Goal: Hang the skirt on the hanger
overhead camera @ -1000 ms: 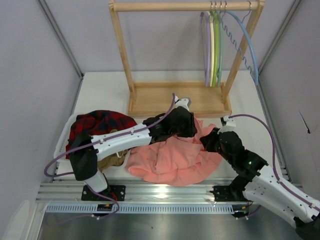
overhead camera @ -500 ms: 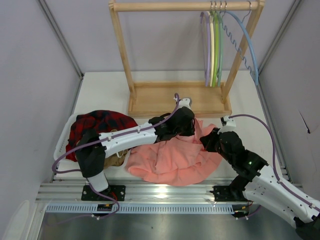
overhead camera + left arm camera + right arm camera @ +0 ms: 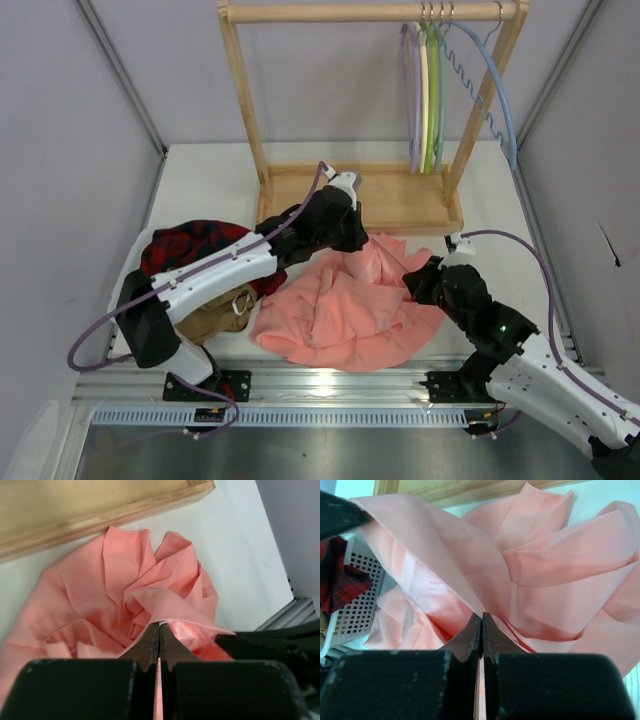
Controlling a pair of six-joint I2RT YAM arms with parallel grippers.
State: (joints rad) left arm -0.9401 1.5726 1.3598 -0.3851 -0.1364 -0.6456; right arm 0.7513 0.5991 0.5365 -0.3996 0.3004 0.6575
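Skirt [image 3: 345, 312] pinched tight in left gripper [image 3: 159, 625] and right gripper [image 3: 482, 615]; wooden rack [image 3: 300, 197] just behind, plaid garment [image 3: 190, 245] alongside.

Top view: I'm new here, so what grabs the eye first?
The salmon-pink skirt sprawls centrally on the table, with the left end effector and right end effector each pinching a fold. Behind, the lilac hanger hangs among others at the right end of the wooden rack.

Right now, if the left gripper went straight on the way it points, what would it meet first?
The skirt: the left gripper is shut on a fold of it. More folds lie ahead, probably with the table beneath.
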